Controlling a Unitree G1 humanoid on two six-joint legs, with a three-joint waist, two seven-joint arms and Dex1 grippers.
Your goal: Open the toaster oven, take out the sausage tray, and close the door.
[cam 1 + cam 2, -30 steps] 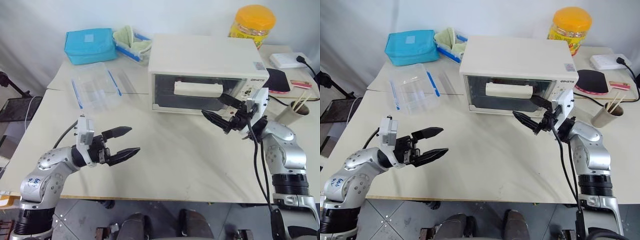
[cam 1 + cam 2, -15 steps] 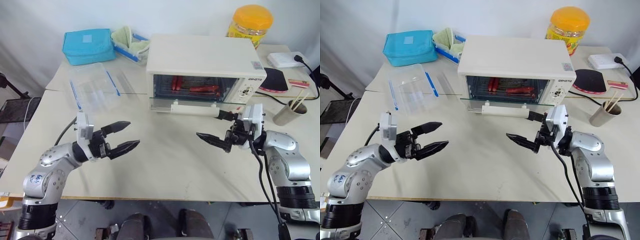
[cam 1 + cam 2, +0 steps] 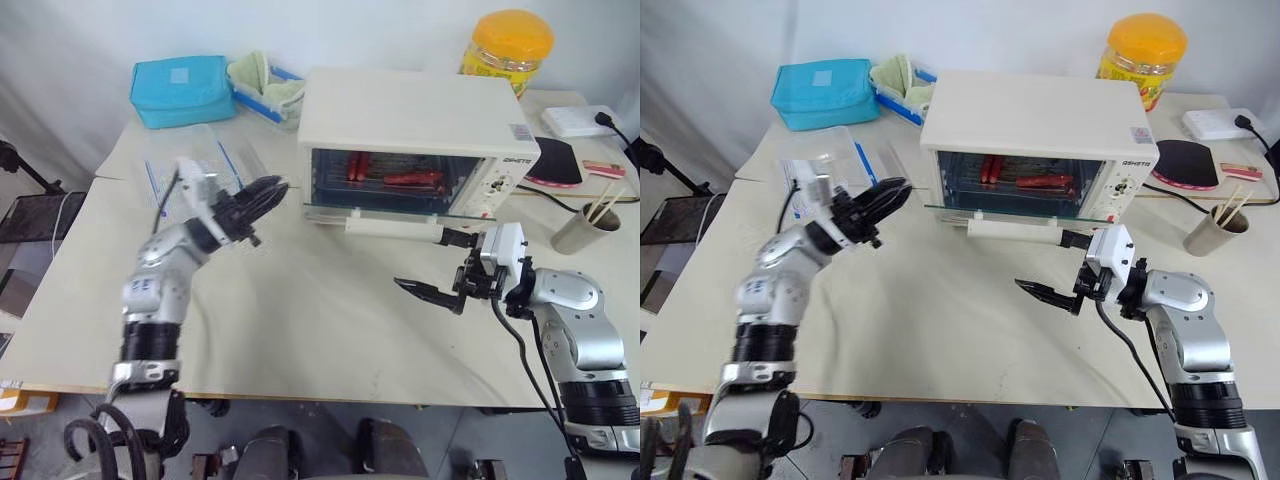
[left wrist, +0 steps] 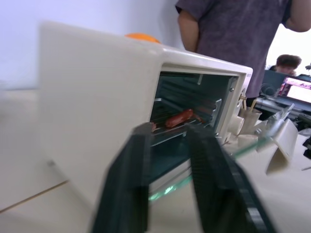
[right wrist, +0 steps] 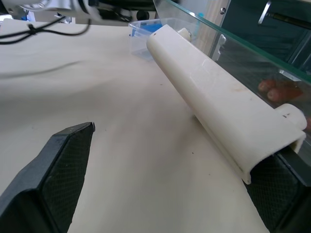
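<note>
The cream-white toaster oven [image 3: 410, 110] stands at the back of the table. Its glass door [image 3: 400, 211] is partly open and slanting, bar handle [image 3: 385, 226] toward me. Inside, the sausage tray [image 3: 385, 183] holds red sausages [image 4: 177, 118] on the rack. My left gripper [image 3: 270, 190] hovers at the oven's left front corner, pointing at the opening, fingers shut on nothing. My right gripper [image 3: 437, 266] is open in front of the door. Its far finger [image 5: 277, 194] sits at the handle's right end and its near finger [image 5: 53, 179] is over the table.
A clear plastic container [image 3: 190, 170] with blue clips sits left of the oven, a blue pouch [image 3: 180, 90] behind it. A yellow-lidded jar [image 3: 508, 45], a black pad [image 3: 555, 160] and a cup of sticks [image 3: 585, 228] are at the right. A person [image 4: 233, 34] stands beyond the oven.
The door swung down from shut to partly open as my right gripper drew back. My left gripper rose, travelled forward to the oven's left front corner and closed.
</note>
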